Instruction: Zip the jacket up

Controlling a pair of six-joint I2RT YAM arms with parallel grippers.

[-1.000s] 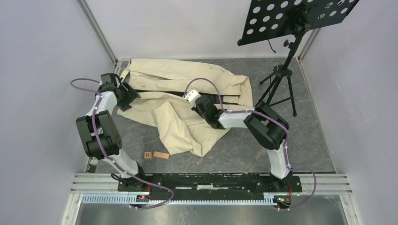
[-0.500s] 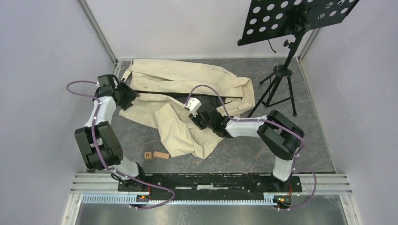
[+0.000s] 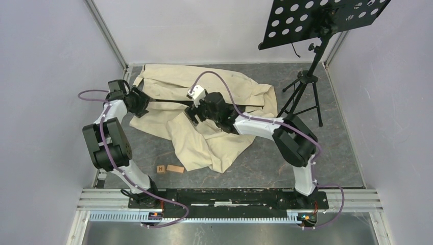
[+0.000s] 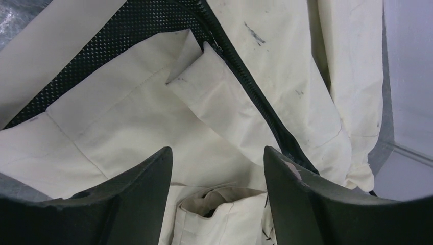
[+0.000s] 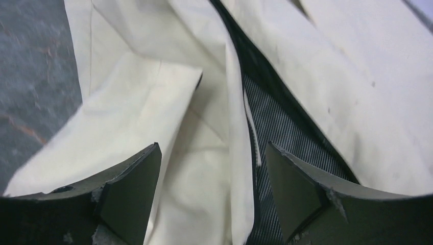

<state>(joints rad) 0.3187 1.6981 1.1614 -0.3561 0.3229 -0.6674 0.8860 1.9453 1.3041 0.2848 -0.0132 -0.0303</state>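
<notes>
The cream jacket [image 3: 230, 84] lies crumpled at the back middle of the table, its front open with dark lining showing along the gap. My left gripper [image 3: 141, 102] hovers at the jacket's left end, open. In the left wrist view the gripper [image 4: 217, 166] hangs over cream fabric, with the dark zipper [image 4: 255, 99] running diagonally past its right finger and mesh lining [image 4: 127, 30] above. My right gripper [image 3: 195, 111] is over the jacket's middle, open. In its wrist view the gripper [image 5: 212, 153] straddles a cream front edge beside striped dark lining [image 5: 278, 120]. Nothing is gripped.
A black music stand [image 3: 306, 76] on a tripod stands at the back right. Two small wooden blocks [image 3: 170, 169] lie on the grey table in front of the jacket. Walls close in the left, back and right; a metal rail [image 3: 230, 196] runs along the near edge.
My right gripper has opened and moved left and toward the back, along the jacket's opening. The left gripper shifted only slightly at the jacket's left end.
</notes>
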